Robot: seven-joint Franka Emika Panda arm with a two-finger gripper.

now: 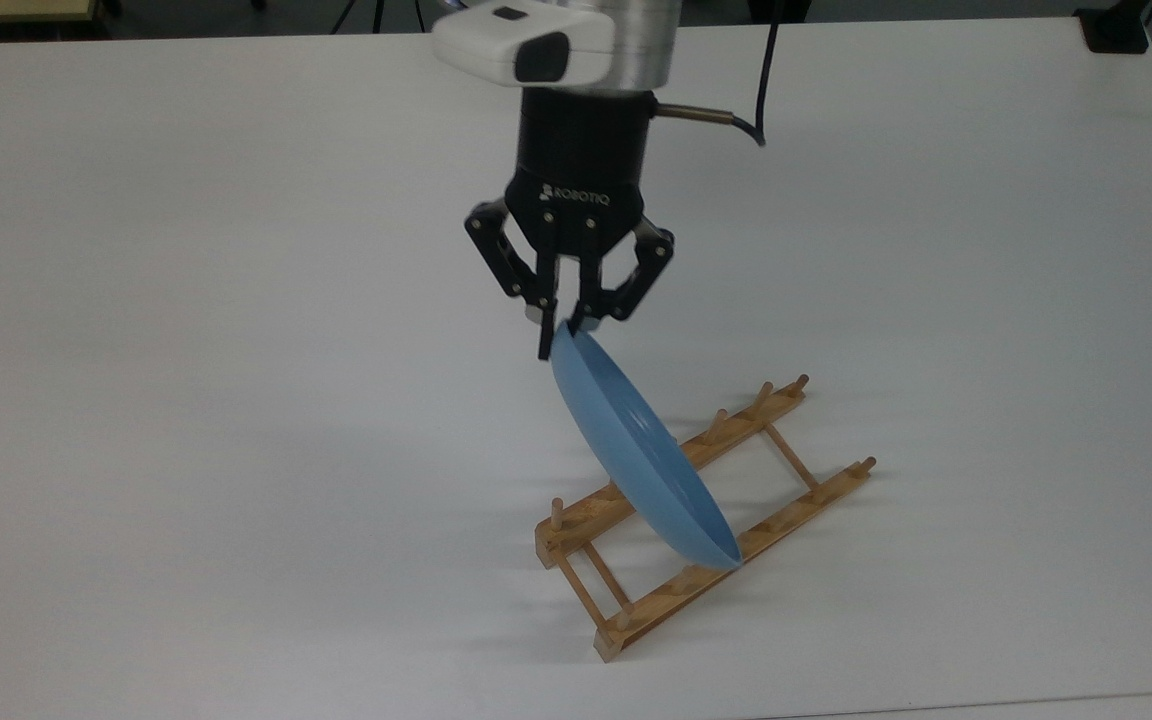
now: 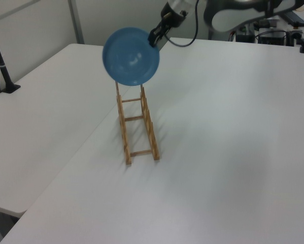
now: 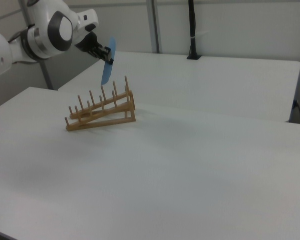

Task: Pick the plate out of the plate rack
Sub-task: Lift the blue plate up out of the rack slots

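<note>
I am holding the round, shallow, light-blue plate (image 1: 636, 455) by its upper rim with the black two-finger gripper (image 1: 564, 330), whose fingers are closed almost fully, pinching the thin edge between their tips. In the top view the plate is hanging tilted below the fingers, running from the centre of the frame down toward the lower right, and its lower edge is overlapping the near rail of the small light-brown wooden peg rack (image 1: 701, 515). In the right view, upper left of the frame, the plate (image 3: 107, 67) is sitting edge-on above the rack (image 3: 100, 114), and its bottom edge looks to be just above the tips of the tallest pegs. In the left view the plate (image 2: 131, 56) is showing as a full disc in the upper middle of the frame, over the far end of the rack (image 2: 136, 122).

I am judging the grasp done and the lift mostly done; what is left is carrying the plate fully clear of the pegs. The rack is standing on the white table (image 1: 186, 350).
</note>
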